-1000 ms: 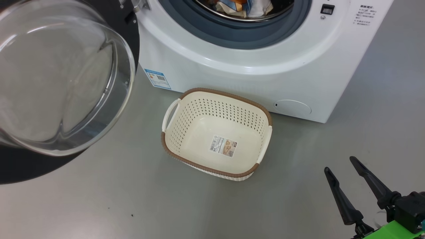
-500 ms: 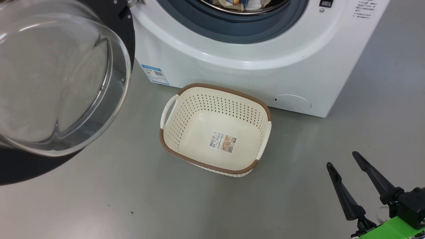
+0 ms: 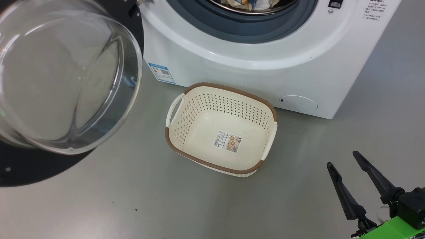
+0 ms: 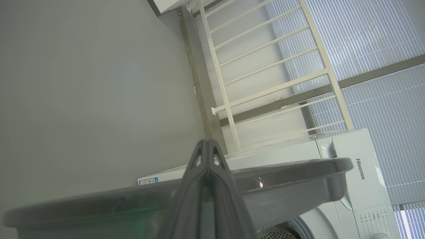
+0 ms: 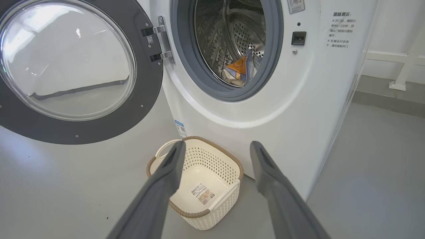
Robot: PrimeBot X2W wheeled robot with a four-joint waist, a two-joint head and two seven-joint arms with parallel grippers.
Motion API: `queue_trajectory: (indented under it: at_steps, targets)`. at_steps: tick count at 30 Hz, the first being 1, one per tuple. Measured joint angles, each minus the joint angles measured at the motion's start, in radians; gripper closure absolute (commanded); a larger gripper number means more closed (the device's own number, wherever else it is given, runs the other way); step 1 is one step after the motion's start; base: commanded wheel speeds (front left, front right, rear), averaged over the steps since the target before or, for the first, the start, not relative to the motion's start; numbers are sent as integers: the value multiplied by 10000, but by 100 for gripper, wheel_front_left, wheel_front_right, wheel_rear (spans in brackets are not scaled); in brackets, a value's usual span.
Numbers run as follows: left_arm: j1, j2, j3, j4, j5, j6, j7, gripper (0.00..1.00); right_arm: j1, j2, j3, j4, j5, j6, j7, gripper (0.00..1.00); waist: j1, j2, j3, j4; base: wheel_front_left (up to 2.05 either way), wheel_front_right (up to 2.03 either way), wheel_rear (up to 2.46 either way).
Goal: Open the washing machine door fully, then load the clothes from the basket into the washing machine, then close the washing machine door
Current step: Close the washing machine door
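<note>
Right wrist view shows clothes [image 5: 241,71] lying inside the drum [image 5: 244,31]

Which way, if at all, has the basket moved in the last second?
No. The basket sits just as it did against the round flap and blue sticker on the washing machine; the whole head view slid, so the camera moved.

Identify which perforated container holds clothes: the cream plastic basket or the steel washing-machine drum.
The steel perforated drum: blue-and-orange printed clothes lie inside it, while the cream plastic basket holds none.
</note>
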Motion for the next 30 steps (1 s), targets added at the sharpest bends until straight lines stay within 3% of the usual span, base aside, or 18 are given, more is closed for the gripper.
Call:
queue_trajectory:
  at_steps: [5,19,30]
  targets:
    - [468,-42,0,-882,-410,104,663,100,0,0,-10,-15,0,0,8,0,0,0,-4,59,0,0,0]
    - [1582,-855,-79,-3373,-1388,337,2006,100,0,13,-171,-46,-2,0,13,0,1,0,-63,124,0,0,0]
    - [2154,-1064,-430,-4215,-1760,-385,3183,100,-1,52,-226,-65,-2,0,-2,0,0,0,17,31,0,0,0]
